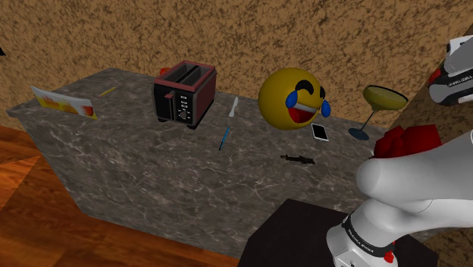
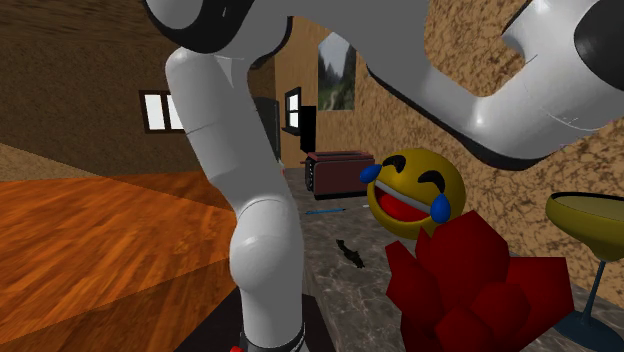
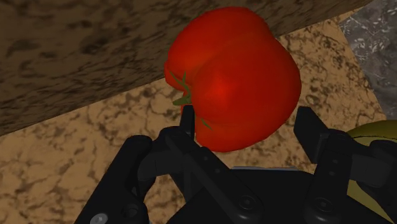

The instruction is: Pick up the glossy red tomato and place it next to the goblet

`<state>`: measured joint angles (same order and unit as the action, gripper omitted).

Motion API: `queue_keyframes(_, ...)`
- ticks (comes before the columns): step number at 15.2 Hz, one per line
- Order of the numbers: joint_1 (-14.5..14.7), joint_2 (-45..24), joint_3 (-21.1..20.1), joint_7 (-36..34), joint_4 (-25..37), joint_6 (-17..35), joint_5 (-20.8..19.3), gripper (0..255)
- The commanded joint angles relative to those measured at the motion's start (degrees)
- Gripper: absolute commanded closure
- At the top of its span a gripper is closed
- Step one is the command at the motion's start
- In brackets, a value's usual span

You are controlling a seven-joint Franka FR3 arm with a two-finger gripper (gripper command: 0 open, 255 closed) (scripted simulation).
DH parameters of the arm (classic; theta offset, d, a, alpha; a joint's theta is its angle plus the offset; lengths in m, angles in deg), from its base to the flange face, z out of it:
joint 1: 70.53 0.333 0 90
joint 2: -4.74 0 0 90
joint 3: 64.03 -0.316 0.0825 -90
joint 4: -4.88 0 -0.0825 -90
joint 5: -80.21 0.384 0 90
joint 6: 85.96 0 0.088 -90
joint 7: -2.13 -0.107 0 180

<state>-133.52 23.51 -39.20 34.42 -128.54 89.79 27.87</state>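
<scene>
1. The gripper (image 3: 249, 119) is clamping the tomato (image 3: 235, 76). In the wrist view one black finger (image 3: 188, 121) is pressing into the fruit beside its green stem, and the other is standing at its far flank.
2. The glossy red tomato is hanging clear of the table, with the mottled brown wall (image 3: 95, 165) showing behind it.
3. The white arm (image 1: 417, 182) is rising from the dark stand (image 1: 296, 227) and bending across the shoulder view's right side.
4. Just past the arm, a faceted dark red object (image 1: 405, 140) is sitting on the table close to the goblet (image 1: 383, 106). The goblet is standing upright on its blue stem and has a yellow bowl.
5. In the second exterior view the same red object (image 2: 470, 290) is sitting between the goblet (image 2: 590, 225) and the laughing emoji ball (image 2: 415, 195).
6. Further along the grey marbled table (image 1: 151, 174), a phone (image 1: 321, 132) is lying just beside the ball, and a small black object (image 1: 297, 158) is lying nearer the stand.
7. A blue pen (image 1: 224, 138) is lying between the ball and the red-and-black toaster (image 1: 184, 92).
8. A yellow packet (image 1: 64, 102) is resting at the table's far end, close to a thin yellow object.
</scene>
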Motion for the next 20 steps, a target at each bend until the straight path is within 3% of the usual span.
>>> queue_keyframes(1,-1.82,-0.99,-0.81,-1.95,-0.43,1.76,-1.93,255)
queue_keyframes(6,-9.9,-3.89,-6.32,-11.39,-0.93,6.27,-10.66,255)
queue_keyframes(9,-17.73,-5.96,-12.35,-21.64,0.08,9.02,-20.29,255)
queue_keyframes(11,-24.44,-7.51,-17.9,-33.55,2.17,10.68,-31.62,255)
queue_keyframes(12,-26.94,-8.34,-20.11,-42.04,3.92,11.19,-39.78,255)
queue_keyframes(13,-27.65,-9.15,-20.96,-51.26,5.85,11.32,-48.7,255)
queue_keyframes(15,-22.35,-10.34,-16.83,-65.54,8.42,10.47,-62.8,255)
queue_keyframes(17,-14.81,-11.08,-10.58,-74.95,9.54,9.25,-72.21,255)
queue_keyframes(20,-6.56,-12.01,-4.08,-86.64,10.34,7.62,-83.54,255)
